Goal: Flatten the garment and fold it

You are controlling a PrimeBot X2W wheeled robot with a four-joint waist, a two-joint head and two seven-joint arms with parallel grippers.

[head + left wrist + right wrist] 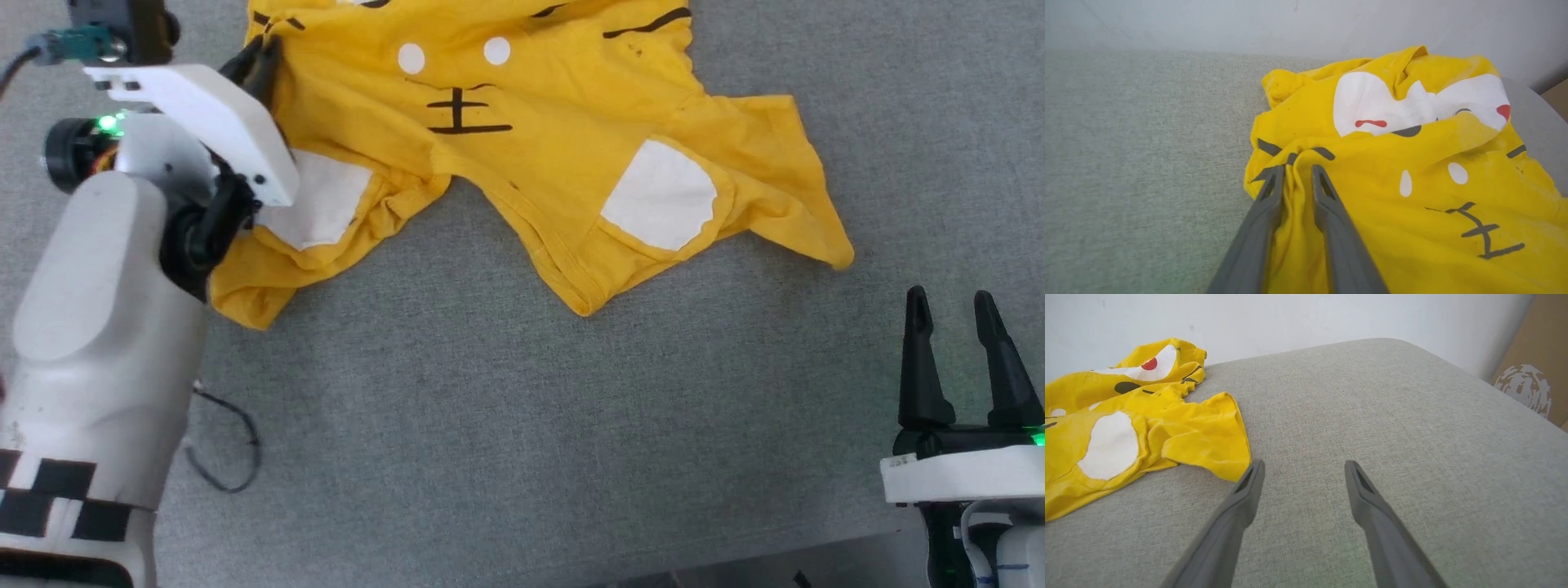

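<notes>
Yellow T-shirt [555, 147] lies rumpled, front up, midway across your grey worktop [490, 425]. Left jaws pinched shut on its left edge, likely to tug it flat. Right jaws wide, empty, waiting near right.

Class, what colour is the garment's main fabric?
Bright yellow; the garment shows best in the head view.

1 yellow T-shirt [555, 163] on 1 grey fabric surface [490, 425]. 2 grippers: left gripper [260, 65] & right gripper [949, 298], 2 dark fingers [918, 359] ea., so 4 total. On the shirt, head view: 2 small white dots [411, 58], 2 big white patches [661, 196]; left wrist view: 2 red marks [1370, 123]. 1 thin black cable [237, 457]. 2 green lights [106, 122], 1 per arm. 1 cardboard sheet [1535, 375], right wrist view.
</notes>
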